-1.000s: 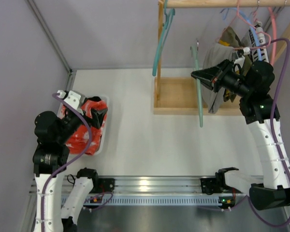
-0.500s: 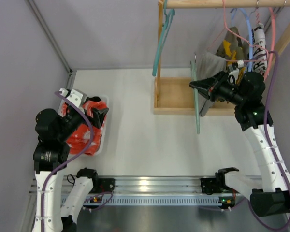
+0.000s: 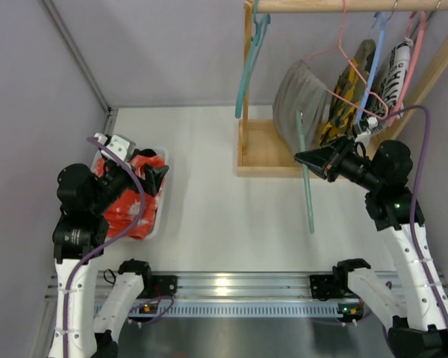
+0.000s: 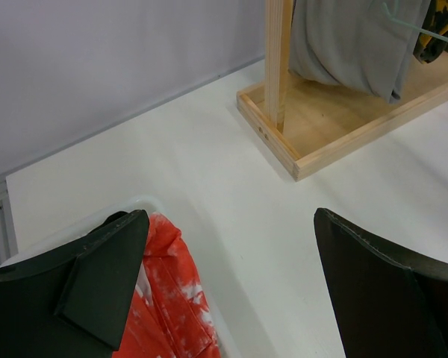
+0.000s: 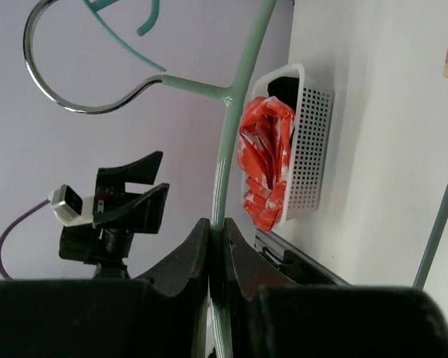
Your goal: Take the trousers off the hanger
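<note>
R: my right gripper (image 5: 216, 237) fingers are clamped on the teal hanger (image 5: 230, 127), I judge to pull it free | grey trousers (image 3: 291, 101) just beyond the fingertips, on or off the hanger I cannot tell | L: left gripper (image 4: 224, 287) spread wide, empty, parked over the basket (image 5: 310, 149)

An open stretch of the table (image 3: 209, 224) was seen between the basket (image 3: 157, 214) at its left edge and the wooden rack (image 3: 265, 170) at its far right corner. Passage under the rail (image 3: 343, 5) was blocked by grey trousers (image 3: 291, 97) and other hung garments. The room before the rack's front edge was crossed by a teal hanger (image 3: 308, 190), clamped in the right gripper (image 3: 299, 157).
</note>
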`<action>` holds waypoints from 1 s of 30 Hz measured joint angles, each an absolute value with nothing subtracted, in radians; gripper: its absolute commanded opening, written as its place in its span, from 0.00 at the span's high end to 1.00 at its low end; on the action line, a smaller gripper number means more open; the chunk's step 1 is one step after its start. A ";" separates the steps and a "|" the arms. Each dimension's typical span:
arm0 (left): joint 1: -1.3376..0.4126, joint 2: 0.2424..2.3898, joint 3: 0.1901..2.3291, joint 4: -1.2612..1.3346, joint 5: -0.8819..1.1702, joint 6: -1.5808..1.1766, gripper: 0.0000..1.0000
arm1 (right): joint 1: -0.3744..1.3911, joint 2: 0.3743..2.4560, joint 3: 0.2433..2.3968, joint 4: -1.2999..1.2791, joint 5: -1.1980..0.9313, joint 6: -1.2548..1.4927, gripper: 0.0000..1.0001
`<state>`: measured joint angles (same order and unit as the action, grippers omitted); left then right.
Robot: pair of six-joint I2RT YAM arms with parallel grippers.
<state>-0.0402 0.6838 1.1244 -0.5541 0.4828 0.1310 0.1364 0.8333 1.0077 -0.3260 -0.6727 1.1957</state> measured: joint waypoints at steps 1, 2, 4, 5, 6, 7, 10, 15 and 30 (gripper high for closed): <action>-0.040 0.683 1.124 -0.554 0.483 0.131 0.02 | 0.137 0.817 1.003 -0.331 -0.676 1.186 1.00; -0.040 0.682 1.124 -0.554 0.483 0.131 0.02 | 0.137 0.796 1.001 -0.337 -0.677 1.174 1.00; -0.040 0.680 1.124 -0.554 0.483 0.131 0.02 | 0.137 0.754 1.001 -0.345 -0.682 1.142 1.00; -0.040 0.680 1.124 -0.554 0.483 0.130 0.02 | 0.137 0.731 1.002 -0.350 -0.684 1.125 1.00; -0.040 0.681 1.124 -0.554 0.483 0.128 0.02 | 0.137 0.710 1.002 -0.356 -0.685 1.108 1.00; -0.040 0.682 1.124 -0.554 0.483 0.125 0.02 | 0.137 0.692 1.002 -0.364 -0.686 1.093 1.00; -0.040 0.687 1.124 -0.554 0.484 0.111 0.02 | 0.137 0.636 1.003 -0.400 -0.687 1.039 1.00; -0.040 0.706 1.125 -0.554 0.487 0.094 0.02 | 0.137 0.583 1.010 -0.490 -0.682 0.963 1.00; -0.040 0.711 1.126 -0.554 0.487 0.075 0.02 | 0.137 0.607 1.305 -0.371 -0.706 0.904 1.00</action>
<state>-0.0402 0.7109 1.1259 -0.5541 0.4873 0.0750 0.1371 0.6071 1.3052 -0.3710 -0.7059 0.9035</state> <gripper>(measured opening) 0.983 0.086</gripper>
